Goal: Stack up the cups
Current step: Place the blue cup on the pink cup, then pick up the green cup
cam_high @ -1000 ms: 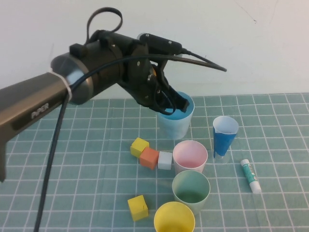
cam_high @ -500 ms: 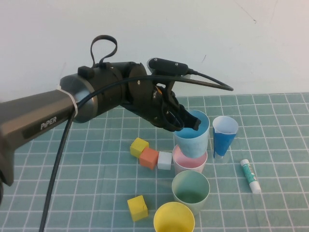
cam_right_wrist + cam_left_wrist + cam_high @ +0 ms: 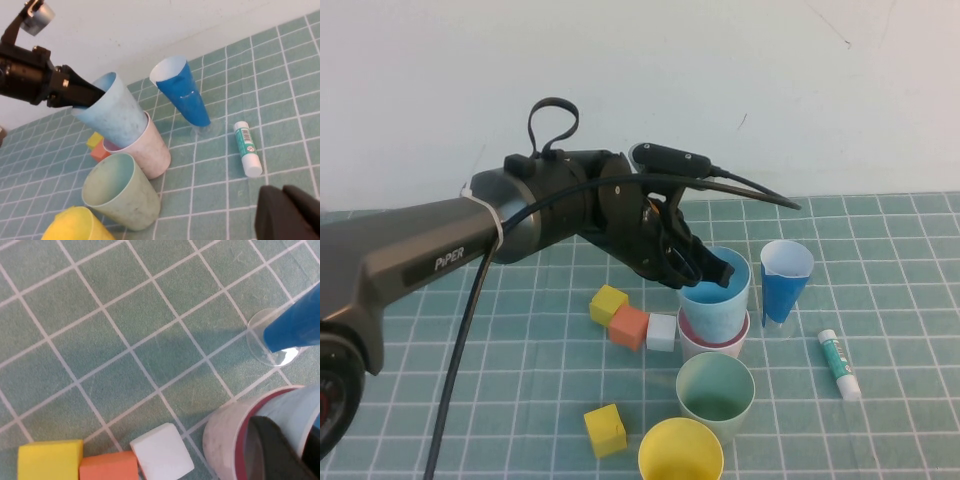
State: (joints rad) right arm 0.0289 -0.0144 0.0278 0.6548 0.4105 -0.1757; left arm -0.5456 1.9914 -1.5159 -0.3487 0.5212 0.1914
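- Left gripper (image 3: 712,272) clamped on rim of light blue cup (image 3: 716,302), nested in pale pink cup (image 3: 712,343) at surface centre.
- Sage green cup (image 3: 716,392), yellow cup (image 3: 680,452) at 6 o'clock.
- Right gripper (image 3: 287,215) closed, empty, nearside of the glue stick (image 3: 247,148).

5 cups (image 3: 716,290), 4 blocks (image 3: 630,326), 1 gluestick (image 3: 839,364)

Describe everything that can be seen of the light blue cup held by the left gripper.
The light blue tapered cup looks like matte plastic, wide at the open mouth and narrower below. It stands mouth up, tilted a little, with its lower part inside the pale pink cup. The left gripper is shut on its rim, one finger inside the mouth. It stands near the middle of the green grid mat, beside the taller dark-blue cup.
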